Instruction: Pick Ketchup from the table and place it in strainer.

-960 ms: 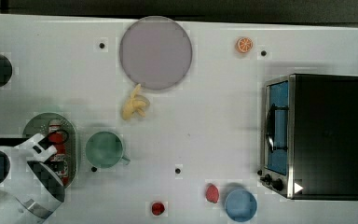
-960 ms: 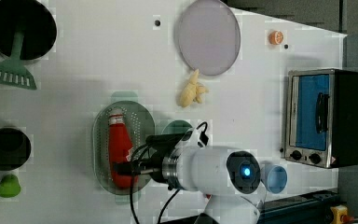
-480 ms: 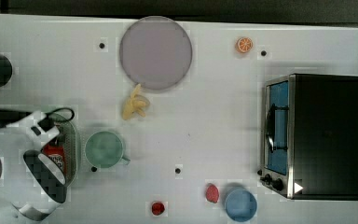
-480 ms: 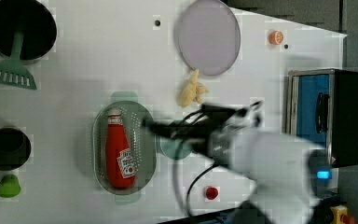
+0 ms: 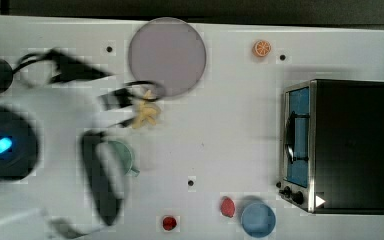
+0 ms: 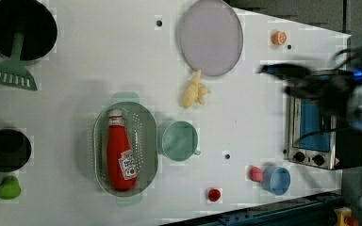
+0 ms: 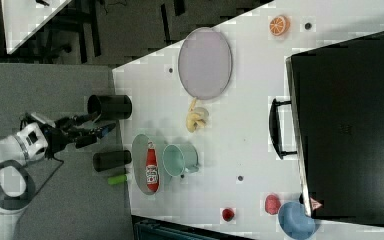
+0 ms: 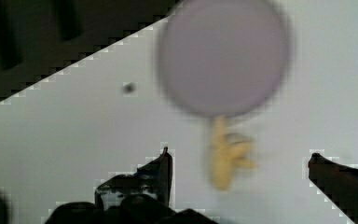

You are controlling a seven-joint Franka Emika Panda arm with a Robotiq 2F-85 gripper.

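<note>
Since the earlier frame the arm had swung off the strainer (image 6: 125, 148) and away from the ketchup (image 6: 121, 153), which stayed lying in that basin, cap toward the left view's top. In the wrist view the gripper (image 8: 240, 163) stood wide apart and empty, its dark fingers (image 8: 161, 170) flanking a yellow banana bunch (image 8: 226, 156) on the white table (image 8: 74, 140), with a grey round plate (image 8: 223, 56) beyond it. In the left view a green mug (image 6: 180, 141) sat just beside the strainer on the left view's right. Farther off, a small red disc (image 6: 213, 194), a pink lump (image 6: 255, 173) touching a blue bowl (image 6: 276, 180), and a toaster oven (image 6: 318, 136) lined the left view's lower right.
</note>
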